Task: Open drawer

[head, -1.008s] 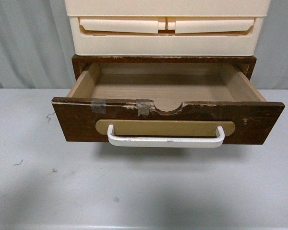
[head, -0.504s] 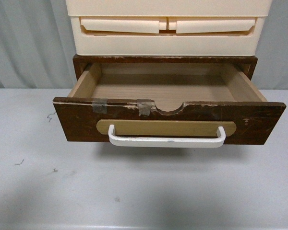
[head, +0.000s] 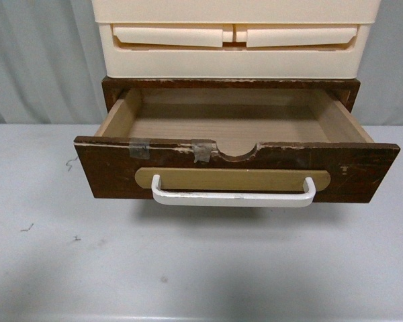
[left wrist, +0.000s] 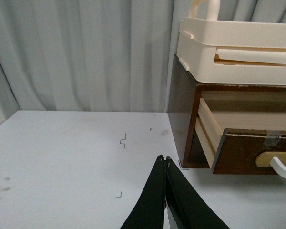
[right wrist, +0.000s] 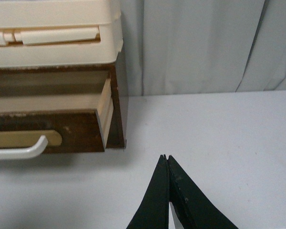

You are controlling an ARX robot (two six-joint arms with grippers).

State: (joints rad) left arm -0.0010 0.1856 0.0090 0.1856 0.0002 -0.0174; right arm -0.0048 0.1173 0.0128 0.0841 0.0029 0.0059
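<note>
The drawer is a wide, worn dark brown wooden one, pulled well out of its dark brown case. Its pale inside is bare. It has a white bar handle on a tan oval plate, and a half-round notch with tape on the top edge. It also shows in the left wrist view and the right wrist view. My left gripper is shut and empty, over the table off the case's left corner. My right gripper is shut and empty, off the right corner. Neither arm shows in the front view.
Cream plastic drawers are stacked on top of the wooden case. Everything stands on a grey-white table with small dark scratch marks. A pleated grey curtain hangs behind.
The whole front picture has shifted very slightly to the right since one second ago. The drawer stays pulled out the same amount.
</note>
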